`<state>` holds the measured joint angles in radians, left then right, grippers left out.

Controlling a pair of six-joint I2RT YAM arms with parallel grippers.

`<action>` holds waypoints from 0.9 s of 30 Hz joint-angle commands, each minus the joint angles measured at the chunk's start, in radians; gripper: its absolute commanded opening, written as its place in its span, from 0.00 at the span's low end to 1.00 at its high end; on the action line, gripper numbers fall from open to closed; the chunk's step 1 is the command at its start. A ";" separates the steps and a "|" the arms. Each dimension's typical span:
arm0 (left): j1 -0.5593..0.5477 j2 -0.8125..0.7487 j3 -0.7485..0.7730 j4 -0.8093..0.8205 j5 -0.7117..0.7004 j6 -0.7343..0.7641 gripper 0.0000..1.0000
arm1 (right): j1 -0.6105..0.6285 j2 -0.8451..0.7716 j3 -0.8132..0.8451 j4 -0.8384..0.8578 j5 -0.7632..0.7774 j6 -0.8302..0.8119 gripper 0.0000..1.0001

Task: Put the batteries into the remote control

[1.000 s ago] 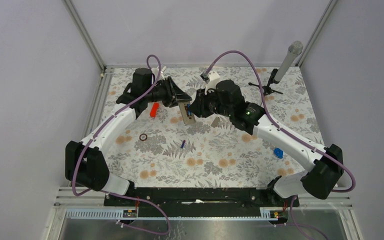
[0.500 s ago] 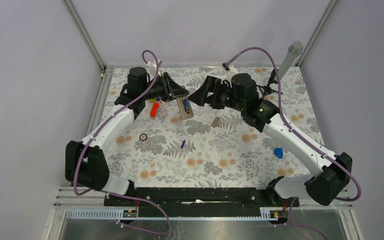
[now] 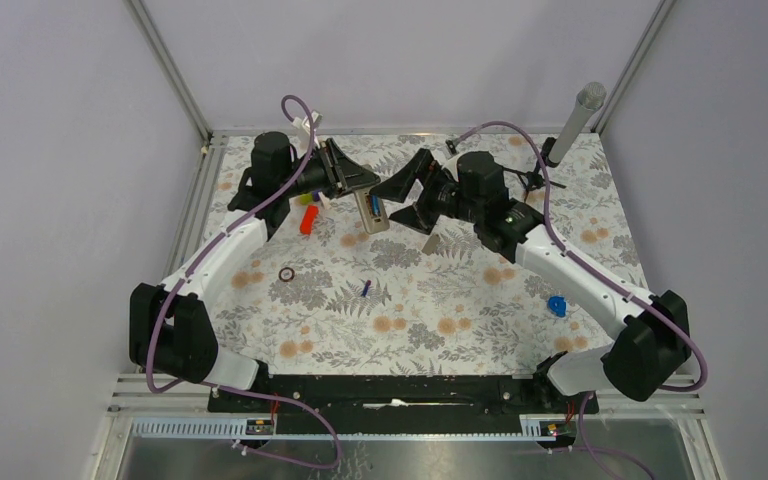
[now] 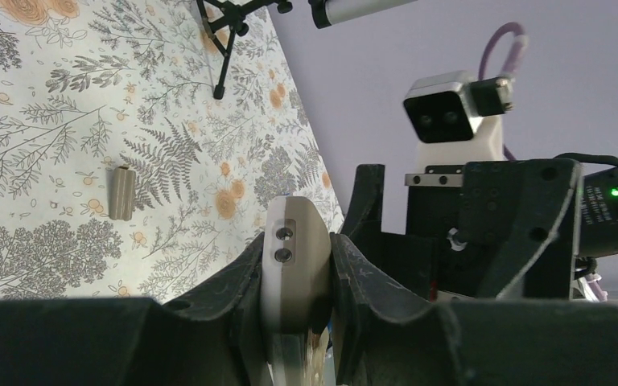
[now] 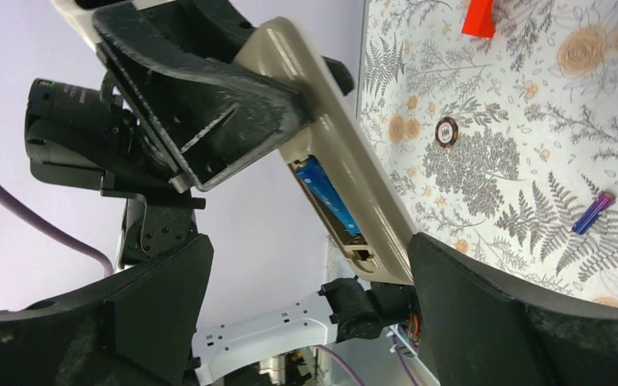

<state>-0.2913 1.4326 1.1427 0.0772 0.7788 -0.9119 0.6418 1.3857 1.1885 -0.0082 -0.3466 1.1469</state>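
Observation:
My left gripper (image 3: pixel 364 196) is shut on the remote control (image 3: pixel 371 211) and holds it off the table at the back, grey-tan back toward the right arm. The left wrist view shows the remote control (image 4: pixel 290 273) pinched between both fingers of that gripper (image 4: pixel 296 241). One of the batteries (image 5: pixel 327 198), blue, lies in the open recess of the remote control (image 5: pixel 346 153). Another of the batteries (image 3: pixel 365 288) lies loose on the mat, also visible from the right wrist (image 5: pixel 594 211). My right gripper (image 3: pixel 401 199) stands open just right of the remote, its jaws (image 5: pixel 310 245) empty, one finger alongside the remote's end.
A flat grey cover piece (image 3: pixel 432 243) lies on the mat right of the remote. An orange-red block (image 3: pixel 307 219) and a small dark ring (image 3: pixel 286 273) lie to the left. A bright-blue lumpy object (image 3: pixel 556 305) sits at the right. A microphone on a small tripod (image 3: pixel 563 134) stands at the back right.
My right gripper has opened, pulled back to the right from the remote, then swung its open jaws toward it again. The left gripper has lifted the remote slightly toward the back.

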 commanded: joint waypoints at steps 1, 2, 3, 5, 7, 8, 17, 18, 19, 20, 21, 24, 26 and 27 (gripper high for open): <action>0.005 -0.031 0.057 0.038 -0.011 -0.022 0.00 | -0.016 -0.002 -0.015 0.050 -0.032 0.108 1.00; 0.005 -0.029 0.061 0.025 -0.013 -0.021 0.00 | -0.017 0.000 -0.021 0.050 -0.034 0.119 1.00; 0.006 -0.028 0.065 0.018 -0.015 -0.021 0.00 | -0.019 0.002 -0.025 0.051 -0.038 0.134 1.00; 0.006 -0.026 0.073 0.002 -0.020 -0.025 0.00 | -0.022 0.005 -0.032 0.057 -0.041 0.148 1.00; 0.006 -0.027 0.077 0.000 -0.017 -0.036 0.00 | -0.026 0.010 -0.054 0.106 -0.058 0.185 1.00; 0.006 -0.027 0.078 0.000 -0.016 -0.043 0.00 | -0.029 0.012 -0.064 0.136 -0.068 0.209 1.00; 0.006 -0.028 0.097 0.009 0.002 -0.068 0.00 | -0.035 0.049 -0.094 0.262 -0.134 0.346 1.00; 0.007 -0.027 0.098 0.009 0.005 -0.067 0.00 | -0.035 0.054 -0.097 0.268 -0.136 0.356 1.00; 0.006 -0.028 0.100 0.008 0.006 -0.067 0.00 | -0.037 0.056 -0.101 0.277 -0.139 0.371 1.00; 0.006 -0.029 0.100 0.007 0.008 -0.065 0.00 | -0.036 0.057 -0.110 0.296 -0.142 0.388 1.00; 0.006 -0.030 0.100 0.007 0.010 -0.061 0.00 | -0.037 0.060 -0.117 0.317 -0.146 0.406 1.00; 0.006 -0.032 0.097 0.003 0.012 -0.049 0.00 | -0.040 0.069 -0.129 0.344 -0.151 0.434 1.00; 0.006 -0.038 0.093 0.000 0.014 -0.039 0.00 | -0.053 0.073 -0.133 0.354 -0.161 0.451 1.00; 0.006 -0.043 0.088 0.001 0.016 -0.032 0.00 | -0.055 0.077 -0.135 0.364 -0.168 0.461 1.00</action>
<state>-0.2878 1.4326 1.1900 0.0433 0.7750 -0.9672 0.6064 1.4467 1.0603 0.2649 -0.4740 1.5421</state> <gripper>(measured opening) 0.281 0.993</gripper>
